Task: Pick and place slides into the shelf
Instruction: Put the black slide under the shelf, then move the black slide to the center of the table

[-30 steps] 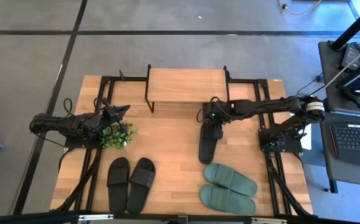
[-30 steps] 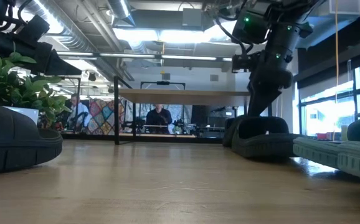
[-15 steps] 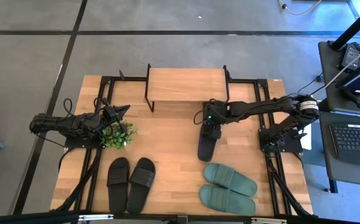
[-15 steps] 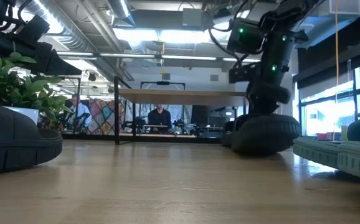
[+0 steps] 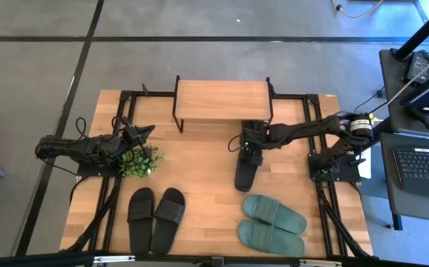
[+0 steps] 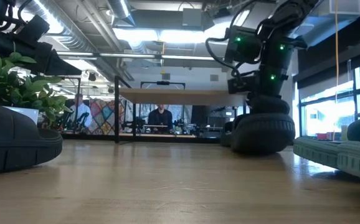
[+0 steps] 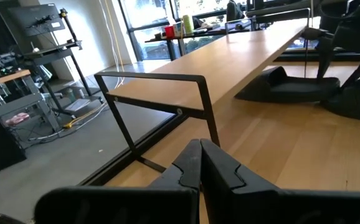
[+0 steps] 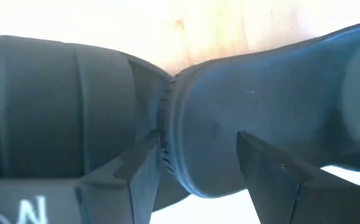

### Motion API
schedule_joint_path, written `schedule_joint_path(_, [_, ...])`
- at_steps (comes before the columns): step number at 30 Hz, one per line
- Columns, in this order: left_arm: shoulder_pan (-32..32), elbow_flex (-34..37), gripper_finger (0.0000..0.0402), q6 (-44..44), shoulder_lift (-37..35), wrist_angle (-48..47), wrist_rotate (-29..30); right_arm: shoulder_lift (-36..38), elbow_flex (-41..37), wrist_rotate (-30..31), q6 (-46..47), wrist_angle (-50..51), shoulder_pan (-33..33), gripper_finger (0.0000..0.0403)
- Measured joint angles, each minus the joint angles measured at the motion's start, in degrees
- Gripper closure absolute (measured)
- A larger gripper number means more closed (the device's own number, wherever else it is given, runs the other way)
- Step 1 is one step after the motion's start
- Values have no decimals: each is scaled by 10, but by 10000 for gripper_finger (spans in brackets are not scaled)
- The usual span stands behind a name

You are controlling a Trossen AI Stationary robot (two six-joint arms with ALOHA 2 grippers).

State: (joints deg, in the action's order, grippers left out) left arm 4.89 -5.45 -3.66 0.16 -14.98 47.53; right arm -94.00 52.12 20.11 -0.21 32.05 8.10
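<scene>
The right pincer point(image 5: 250, 157), seemingly clamped on a black slide point(image 5: 245, 175), sits just before the shelf point(image 5: 222, 101), the slide's length pointing shelfward.

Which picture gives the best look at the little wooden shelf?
The high view: the whole shelf shows from above, plank top and black frame, at the table's far edge. The low view shows it edge-on, far off. The left wrist view shows one end at a slant. The right wrist view does not show it.
</scene>
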Motion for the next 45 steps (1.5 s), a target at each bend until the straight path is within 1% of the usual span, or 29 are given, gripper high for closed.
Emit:
schedule_joint_path(6, [0, 0, 401, 0, 0, 0, 0, -1, 0, 100, 0, 0, -23, 196])
schedule_joint_path(8, [0, 0, 401, 0, 0, 0, 0, -1, 0, 113, 1, 0, -27, 196])
schedule_joint_path(12, [0, 0, 401, 0, 0, 0, 0, -1, 0, 113, 1, 0, -28, 196])
schedule_joint_path(17, [0, 0, 401, 0, 0, 0, 0, -1, 0, 107, 1, 4, -34, 196])
schedule_joint_path(25, [0, 0, 401, 0, 0, 0, 0, 0, 18, 105, 5, 14, -67, 196])
schedule_joint_path(32, [0, 0, 401, 0, 0, 0, 0, 1, 70, 102, 71, 110, -105, 196])
schedule_joint_path(37, [0, 0, 401, 0, 0, 0, 0, 1, 113, 102, 120, 171, -149, 196])
schedule_joint_path(39, [0, 0, 401, 0, 0, 0, 0, 1, 132, 86, 122, 184, -170, 196])
schedule_joint_path(43, [0, 0, 401, 0, 0, 0, 0, 1, 166, 9, 151, 185, -202, 196])
schedule_joint_path(45, [0, 0, 401, 0, 0, 0, 0, 2, 177, -16, 173, 184, -215, 196])
